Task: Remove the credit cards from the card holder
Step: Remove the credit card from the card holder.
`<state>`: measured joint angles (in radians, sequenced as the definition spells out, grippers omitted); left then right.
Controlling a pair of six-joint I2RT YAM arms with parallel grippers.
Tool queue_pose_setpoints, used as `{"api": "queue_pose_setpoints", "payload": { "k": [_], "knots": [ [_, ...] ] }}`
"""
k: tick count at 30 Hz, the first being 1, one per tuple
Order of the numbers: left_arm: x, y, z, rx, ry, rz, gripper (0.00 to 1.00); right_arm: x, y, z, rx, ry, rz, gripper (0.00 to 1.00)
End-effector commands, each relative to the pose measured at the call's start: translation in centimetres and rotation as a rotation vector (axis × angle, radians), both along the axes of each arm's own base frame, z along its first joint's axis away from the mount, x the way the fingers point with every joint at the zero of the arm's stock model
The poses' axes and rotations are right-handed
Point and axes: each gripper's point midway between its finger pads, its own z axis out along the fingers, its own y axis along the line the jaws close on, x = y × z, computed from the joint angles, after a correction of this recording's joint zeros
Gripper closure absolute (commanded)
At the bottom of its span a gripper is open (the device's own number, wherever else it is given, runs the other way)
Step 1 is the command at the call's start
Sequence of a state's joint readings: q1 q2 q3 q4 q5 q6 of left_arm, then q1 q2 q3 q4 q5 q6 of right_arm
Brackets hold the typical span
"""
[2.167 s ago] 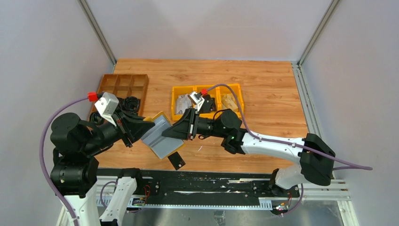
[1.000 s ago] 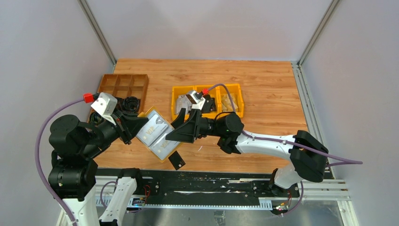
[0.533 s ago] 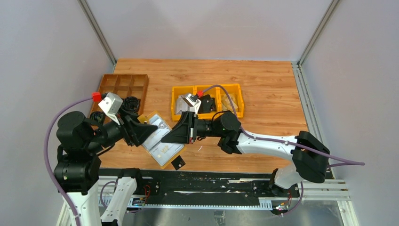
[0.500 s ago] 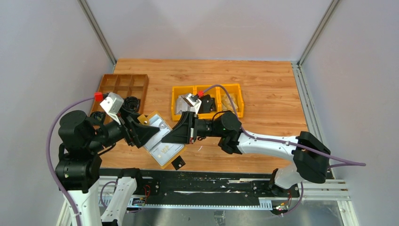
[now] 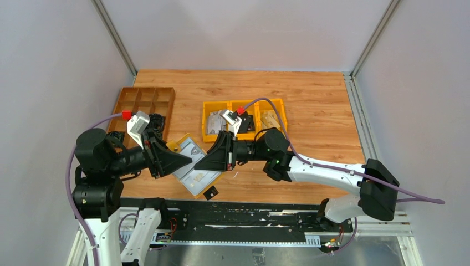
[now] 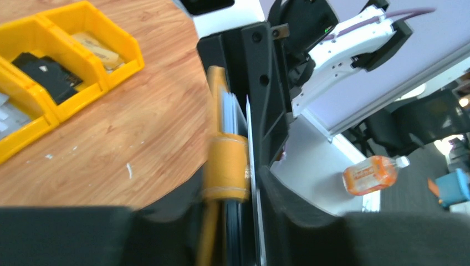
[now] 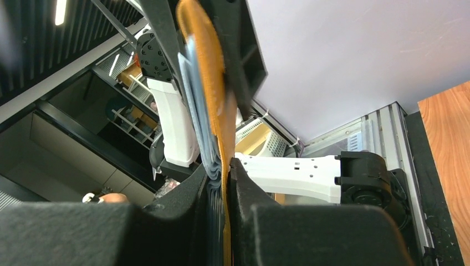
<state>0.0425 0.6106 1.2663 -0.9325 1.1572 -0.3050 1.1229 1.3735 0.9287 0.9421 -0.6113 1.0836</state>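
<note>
I log one card holder (image 5: 194,173), spread open with silvery credit cards (image 5: 192,151) showing, base-side of the yellow bins (image 5: 274,102), my left hand (image 5: 187,161) and right hand (image 5: 198,165) each clamped on it.

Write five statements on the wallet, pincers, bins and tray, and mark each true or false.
1. The left pincer and right pincer both grip the wallet. True.
2. The wallet lies folded shut on the table. False: it is open, held between the pincers.
3. A black card lies on the table by the wallet. True.
4. The yellow bins are empty. False: each holds something.
5. The brown tray stands right of the bins. False: it stands to their left.
</note>
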Motion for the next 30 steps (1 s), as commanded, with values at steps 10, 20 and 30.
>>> {"api": "queue_pose_setpoints", "payload": {
  "k": [10, 20, 30],
  "knots": [
    [3.0, 1.1, 1.6, 0.006, -0.074, 0.156, 1.0, 3.1, -3.4, 2.5, -0.017, -0.06, -0.151, 0.28],
    [8.1, 5.0, 0.7, 0.057, -0.102, 0.5, 1.0, 6.5, -6.0, 3.2, -0.11, -0.067, -0.386, 0.44],
    [7.1, 2.4, 1.9, -0.097, -0.031, 0.344, 1.0, 2.7, 0.0, 3.0, -0.013, 0.059, -0.095, 0.49]
  ]
}}
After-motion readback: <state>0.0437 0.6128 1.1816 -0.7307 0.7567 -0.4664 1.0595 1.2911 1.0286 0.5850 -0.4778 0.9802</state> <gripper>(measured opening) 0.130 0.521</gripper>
